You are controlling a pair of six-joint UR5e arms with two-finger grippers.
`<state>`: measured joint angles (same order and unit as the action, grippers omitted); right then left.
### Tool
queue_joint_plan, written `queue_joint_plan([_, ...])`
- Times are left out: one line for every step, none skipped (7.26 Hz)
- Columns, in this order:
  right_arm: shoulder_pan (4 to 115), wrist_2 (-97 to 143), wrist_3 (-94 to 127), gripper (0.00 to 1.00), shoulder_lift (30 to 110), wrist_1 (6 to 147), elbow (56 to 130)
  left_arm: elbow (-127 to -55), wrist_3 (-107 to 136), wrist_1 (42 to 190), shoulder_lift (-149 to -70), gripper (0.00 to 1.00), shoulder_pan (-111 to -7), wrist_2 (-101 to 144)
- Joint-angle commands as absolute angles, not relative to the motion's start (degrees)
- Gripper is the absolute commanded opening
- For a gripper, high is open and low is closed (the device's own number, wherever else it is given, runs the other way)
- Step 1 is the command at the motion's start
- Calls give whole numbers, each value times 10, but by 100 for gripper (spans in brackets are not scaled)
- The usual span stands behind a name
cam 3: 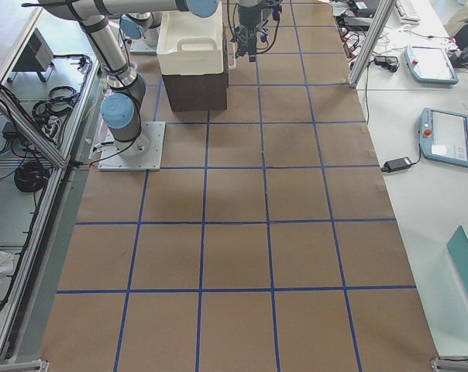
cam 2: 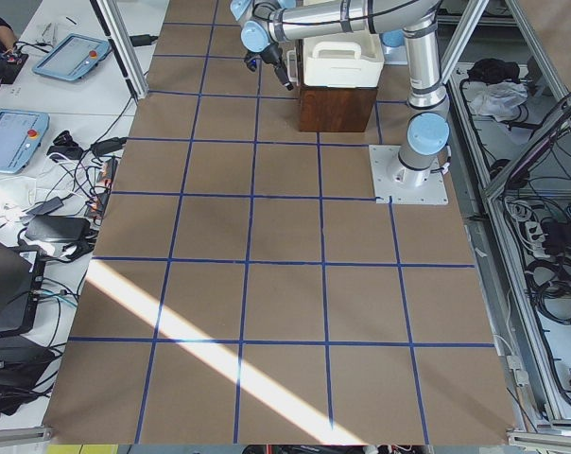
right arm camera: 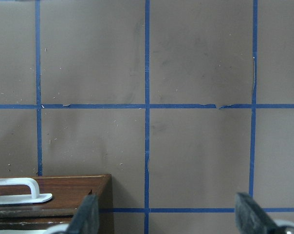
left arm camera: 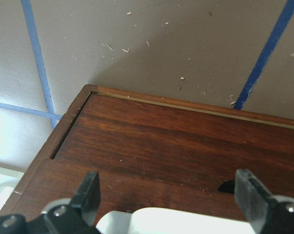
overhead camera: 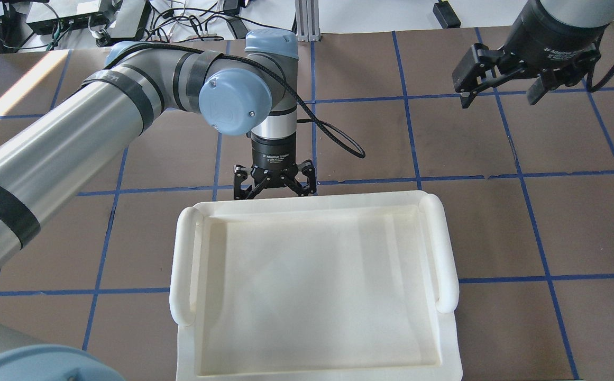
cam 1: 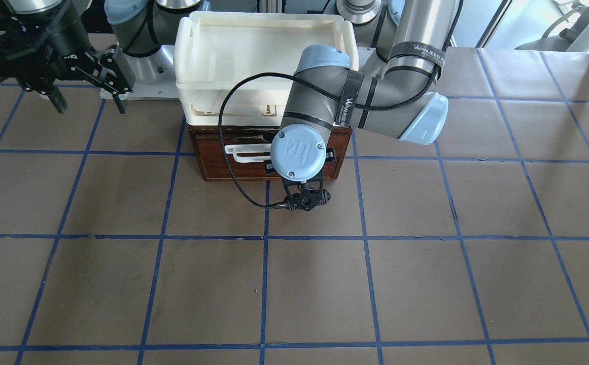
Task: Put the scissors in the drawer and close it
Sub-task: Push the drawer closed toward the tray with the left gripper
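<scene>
The dark reddish-brown drawer stands under a white tray, its front pushed in flush with its frame. Its white wire handle faces the operators' side. My left gripper is open and hangs in front of the drawer. In the left wrist view its fingers stand wide apart on either side of the handle, close to the drawer front and holding nothing. My right gripper is open and empty, raised well off to the side. The scissors show in no view.
A white plastic tray sits on top of the drawer's cabinet and shows nothing inside. Brown table covering with blue tape lines spreads all around. The arm bases stand behind the cabinet.
</scene>
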<state>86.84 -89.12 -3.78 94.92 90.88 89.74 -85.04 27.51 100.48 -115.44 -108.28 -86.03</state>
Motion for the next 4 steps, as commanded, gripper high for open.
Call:
queue_joint_plan([869,-890,-38,100,948,909,897,-852,275,1018,-1157,100,-1084,-862])
queue_joint_plan([869,-890,-38,100,949,909,899,-852,275,1018,-1158,100,-1084,-864])
queue_joint_plan([869,-890,-37,100,949,910,900,-852,275,1018,-1157,100,-1084,-863])
queue_joint_plan([869,-890,-38,100,949,910,900,-852,275,1018,-1156,100,-1084,-863])
